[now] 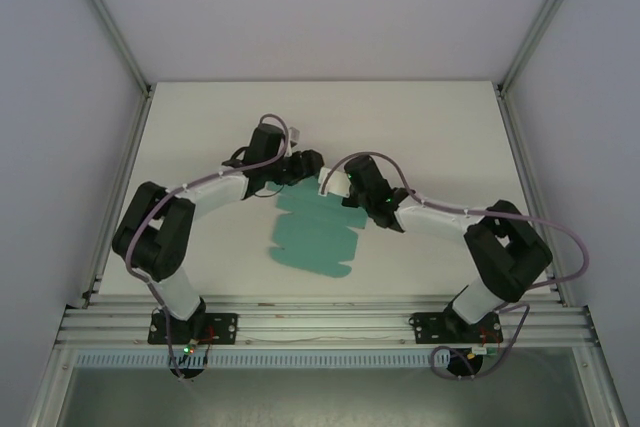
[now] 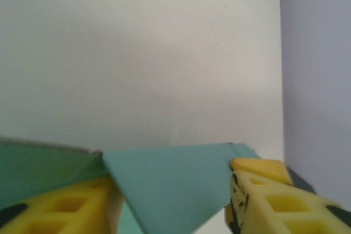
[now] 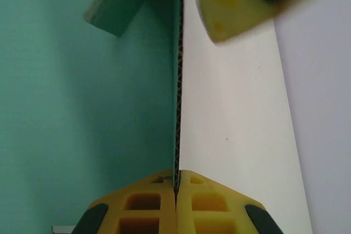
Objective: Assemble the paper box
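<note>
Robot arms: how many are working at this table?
2. The left arm rises from the near-left edge, the right arm from the near-right edge; both reach to the far end of the green paper box sheet. None looks hidden.

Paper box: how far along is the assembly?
Early. Done: nothing closed up; the paper box lies mostly flat as a sheet. In hand: right tool pinches its edge, left tool stands open around a flap. Left: all walls and tabs.
</note>
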